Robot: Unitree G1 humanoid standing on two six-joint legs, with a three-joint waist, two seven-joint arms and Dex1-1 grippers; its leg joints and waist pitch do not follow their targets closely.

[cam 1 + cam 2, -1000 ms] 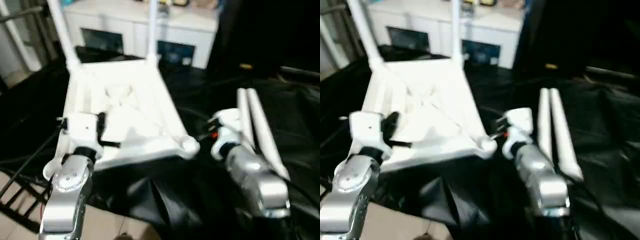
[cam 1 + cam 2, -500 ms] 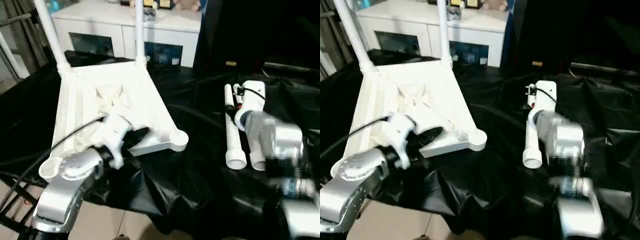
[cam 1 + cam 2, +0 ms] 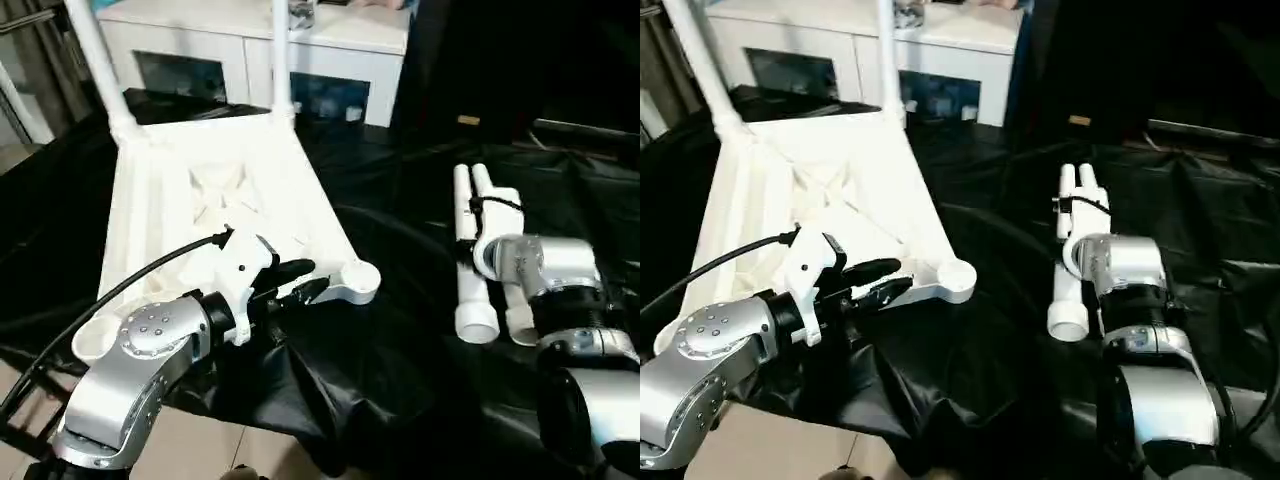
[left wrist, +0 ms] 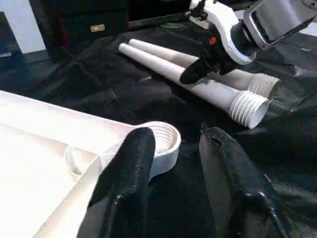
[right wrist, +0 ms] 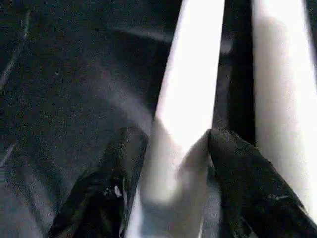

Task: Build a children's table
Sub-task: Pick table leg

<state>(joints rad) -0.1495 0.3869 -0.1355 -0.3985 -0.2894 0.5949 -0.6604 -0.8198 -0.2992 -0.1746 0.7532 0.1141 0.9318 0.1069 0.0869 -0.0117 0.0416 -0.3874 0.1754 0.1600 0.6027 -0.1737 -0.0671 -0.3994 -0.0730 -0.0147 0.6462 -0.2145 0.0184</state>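
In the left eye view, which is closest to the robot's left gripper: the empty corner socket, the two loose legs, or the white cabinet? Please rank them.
From the left gripper:
1. Empty corner socket, at the tabletop's near corner, right beside the fingertips.
2. Two loose legs, lying side by side on the black cloth, over by the right gripper.
3. White cabinet, at the back, beyond the table.

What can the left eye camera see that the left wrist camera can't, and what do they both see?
Left eye view alone: two legs already standing in the tabletop's far corners, and a white cabinet behind. Left wrist view alone: the screw threads on a loose leg's end and the empty corner socket's ribbed inside. Both: the two loose legs on the black cloth, and the right claw over them.
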